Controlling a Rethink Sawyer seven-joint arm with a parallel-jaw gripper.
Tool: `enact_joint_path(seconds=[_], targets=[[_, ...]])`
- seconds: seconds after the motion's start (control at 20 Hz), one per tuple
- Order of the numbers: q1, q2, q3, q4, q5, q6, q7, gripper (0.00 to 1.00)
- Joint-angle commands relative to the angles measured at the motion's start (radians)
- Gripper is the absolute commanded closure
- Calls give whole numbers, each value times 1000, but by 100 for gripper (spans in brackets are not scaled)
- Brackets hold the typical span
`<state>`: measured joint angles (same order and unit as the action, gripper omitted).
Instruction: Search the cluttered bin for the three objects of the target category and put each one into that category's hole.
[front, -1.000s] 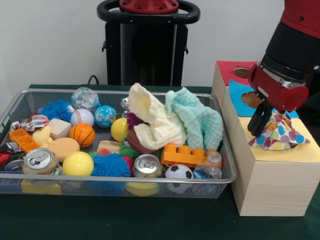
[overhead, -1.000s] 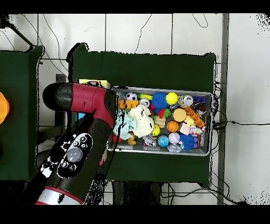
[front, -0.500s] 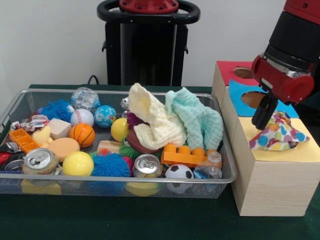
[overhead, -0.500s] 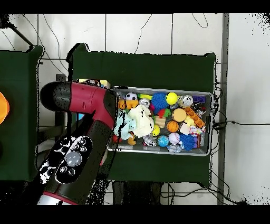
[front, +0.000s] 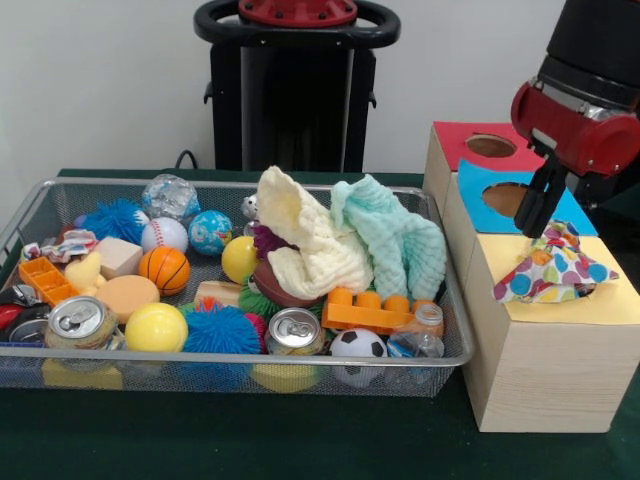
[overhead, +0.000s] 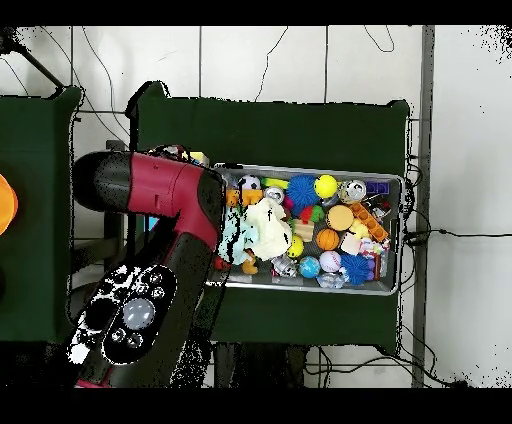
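The light is bright and even, and it falls softly from above, so the white wall (front: 100, 90) looks clean with no dark patches. The tops of the two cans (front: 295, 328) shine a little, and a faint shadow lies under the wire bin (front: 240, 385) on the green table (front: 250, 440). The front view looks clear, but the overhead view looks grainier and small things blur together.
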<state>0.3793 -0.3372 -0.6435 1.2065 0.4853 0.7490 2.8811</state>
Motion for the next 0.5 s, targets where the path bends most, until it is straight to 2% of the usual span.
enact_joint_path(seconds=[0.05,0.5], targets=[[-31,-32,37,79,-26,120,133,100],[-15,-1,57,79,-17,89,165,100]])
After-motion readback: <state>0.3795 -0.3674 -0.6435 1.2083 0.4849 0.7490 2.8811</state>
